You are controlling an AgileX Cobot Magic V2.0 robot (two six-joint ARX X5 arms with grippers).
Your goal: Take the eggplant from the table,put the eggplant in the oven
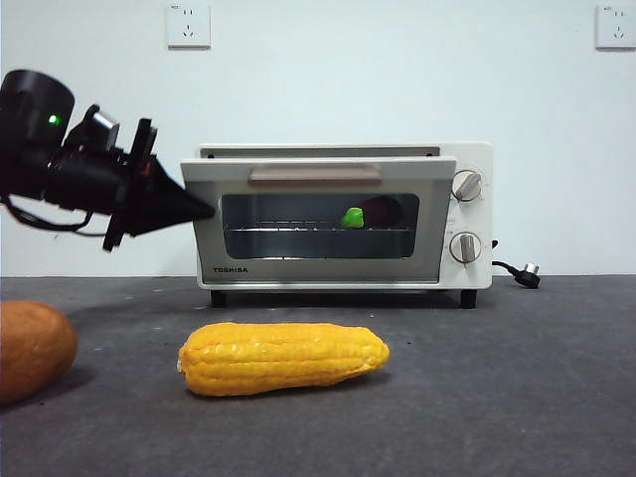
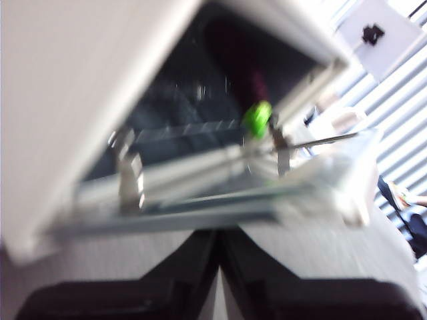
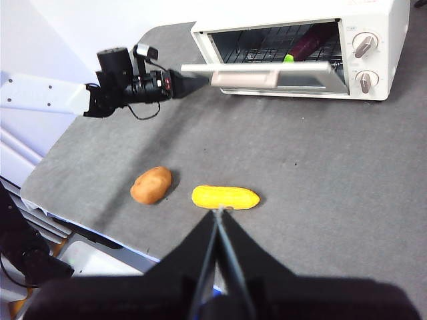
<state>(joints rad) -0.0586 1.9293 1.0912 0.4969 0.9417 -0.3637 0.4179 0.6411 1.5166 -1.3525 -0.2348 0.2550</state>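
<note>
Eggplant (image 1: pixel 376 212) on rack inside oven (image 1: pixel 475 214), beyond left claw (image 1: pixel 199 209). Left claw closed, empty, tip at door (image 1: pixel 318 221) edge, door half-raised. Placement done; next: push door closed. Right claw (image 3: pixel 219 217) closed, idle over bench (image 3: pixel 333 173).

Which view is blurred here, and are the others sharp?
Left wrist view: blurred throughout, the oven and eggplant smeared. Front view: sharp, with the corn casting a soft shadow. Right wrist view: clear, only its own end effector soft.
</note>
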